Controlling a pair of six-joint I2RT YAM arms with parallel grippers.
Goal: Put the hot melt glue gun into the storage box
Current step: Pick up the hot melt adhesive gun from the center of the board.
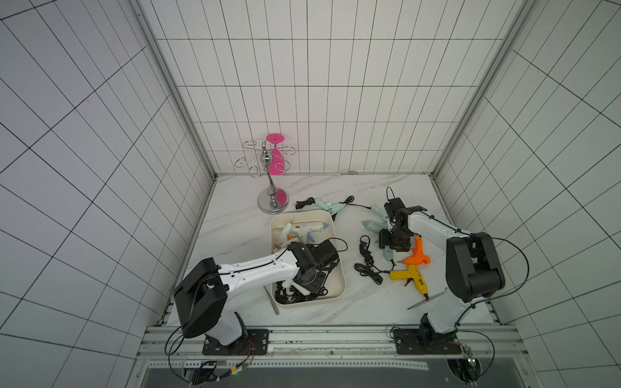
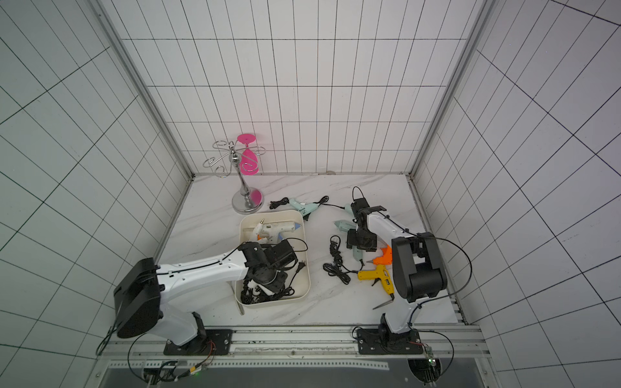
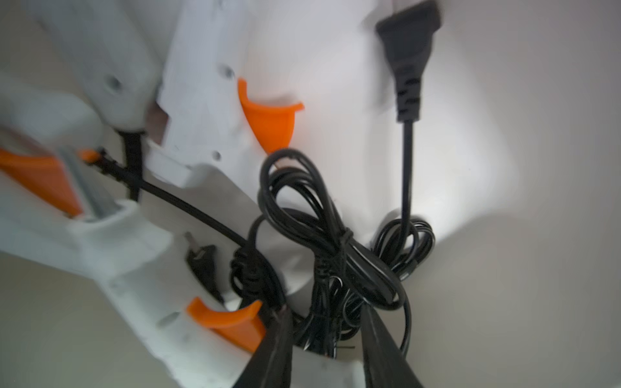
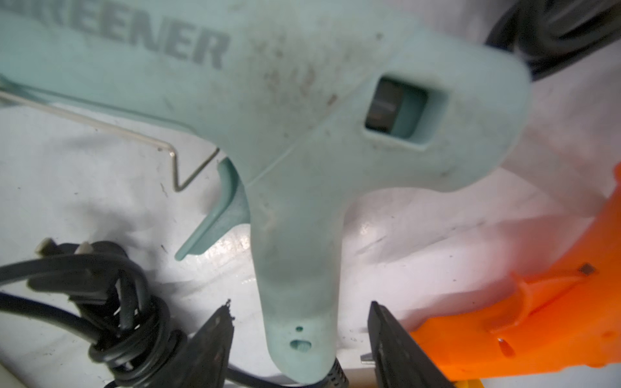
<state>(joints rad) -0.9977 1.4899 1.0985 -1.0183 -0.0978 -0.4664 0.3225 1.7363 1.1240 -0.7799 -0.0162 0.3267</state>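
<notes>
Wrist views alone show both released: right gripper (image 4: pixel 300 305) straddles the handle of the mint glue gun (image 4: pixel 302 134), gaps either side; left gripper (image 3: pixel 324 310) above cords (image 3: pixel 336 242) in the storage box (image 1: pixel 334 282).

White tiled walls (image 1: pixel 319 84), marble-patterned tabletop (image 1: pixel 235 231), aluminium rails (image 1: pixel 336 337)

soft, even light fills both top views, the tiled walls (image 1: pixel 84 134) bending at the edges. wrist views are close and blurred; glare whitens the box (image 3: pixel 470 168).
</notes>
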